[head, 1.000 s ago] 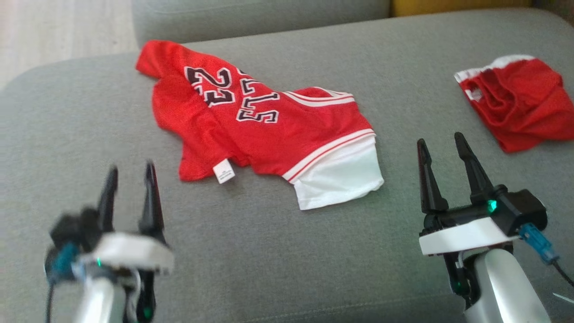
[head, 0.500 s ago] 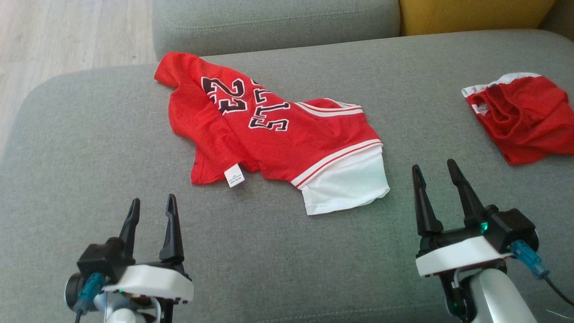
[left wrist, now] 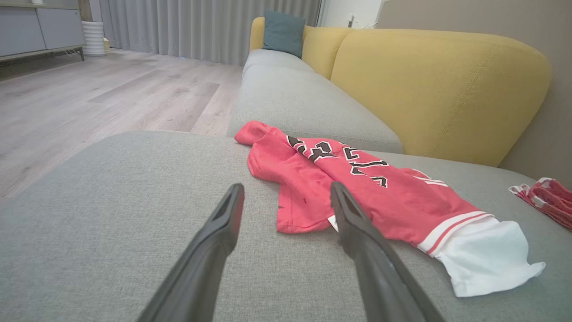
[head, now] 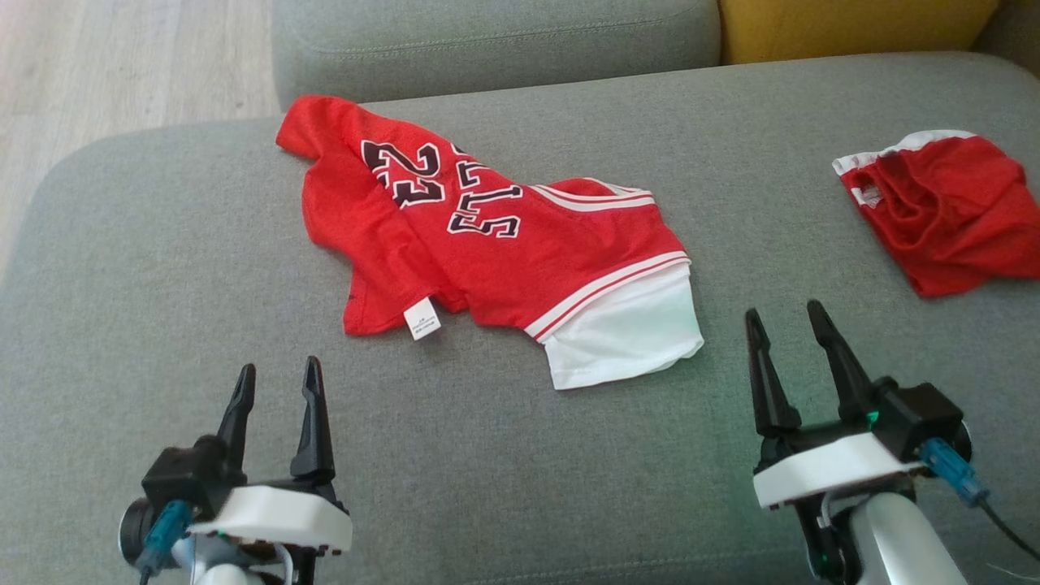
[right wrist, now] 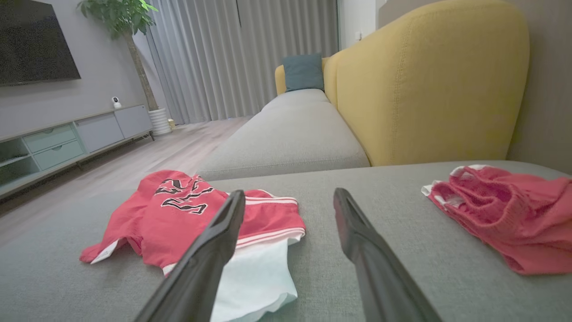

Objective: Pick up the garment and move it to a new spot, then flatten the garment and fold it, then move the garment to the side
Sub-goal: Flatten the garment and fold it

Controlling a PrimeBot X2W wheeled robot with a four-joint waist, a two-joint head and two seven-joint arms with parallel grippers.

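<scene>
Left tool [head: 279, 366] and right tool [head: 782, 309] hover splayed, short of the garment [head: 504, 252].

The red, white-sleeved jersey [head: 487, 244] lies crumpled on the grey cushion [head: 162, 284].

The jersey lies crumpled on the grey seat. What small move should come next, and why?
Probably ease the right gripper to the white sleeve end of the jersey. It and the left gripper stand open and empty, short of the jersey; that end lies nearest.

garment [head: 504, 244] 1 | shorts [head: 946, 215], apparently, 1 | end effectors [head: 279, 366] [head: 782, 309] 2 | teal cushion [left wrist: 283, 29] 1
</scene>
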